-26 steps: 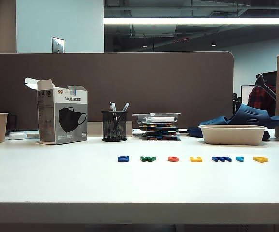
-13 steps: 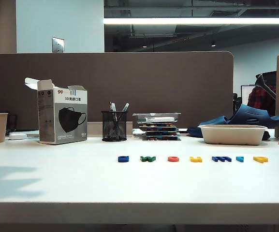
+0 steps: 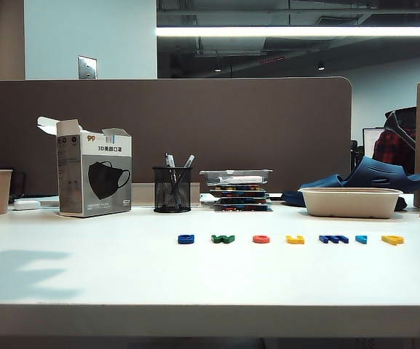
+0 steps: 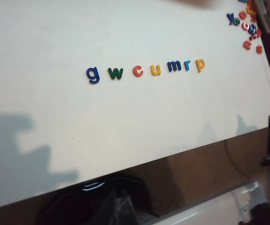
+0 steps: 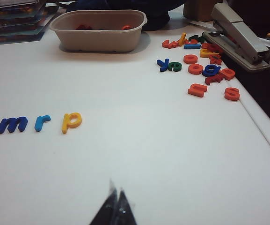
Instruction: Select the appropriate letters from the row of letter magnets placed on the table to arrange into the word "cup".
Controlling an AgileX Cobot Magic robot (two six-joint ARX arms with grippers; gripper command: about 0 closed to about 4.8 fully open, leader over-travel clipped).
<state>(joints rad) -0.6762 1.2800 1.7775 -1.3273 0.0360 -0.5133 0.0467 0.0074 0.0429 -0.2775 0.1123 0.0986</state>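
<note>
Seven flat plastic letters (image 4: pixel 145 70) sit in a row on the smooth white surface (image 4: pixel 125 122) — red-orange c (image 4: pixel 137 71), yellow u (image 4: pixel 156 69) and yellow p (image 4: pixel 200 64) lie untouched. Right claw (image 5: pixel 115 198) is pinched closed and empty, near the p. Left claw's state — closed and empty.

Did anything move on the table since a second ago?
Only a shadow changed: it came onto the white table at the left and has grown. No arm shows in the outside view. The row of letters stayed put, untouched. The right pincer is shut, holding nothing, short of the yellow p. The left pincer is shut and empty too.
</note>
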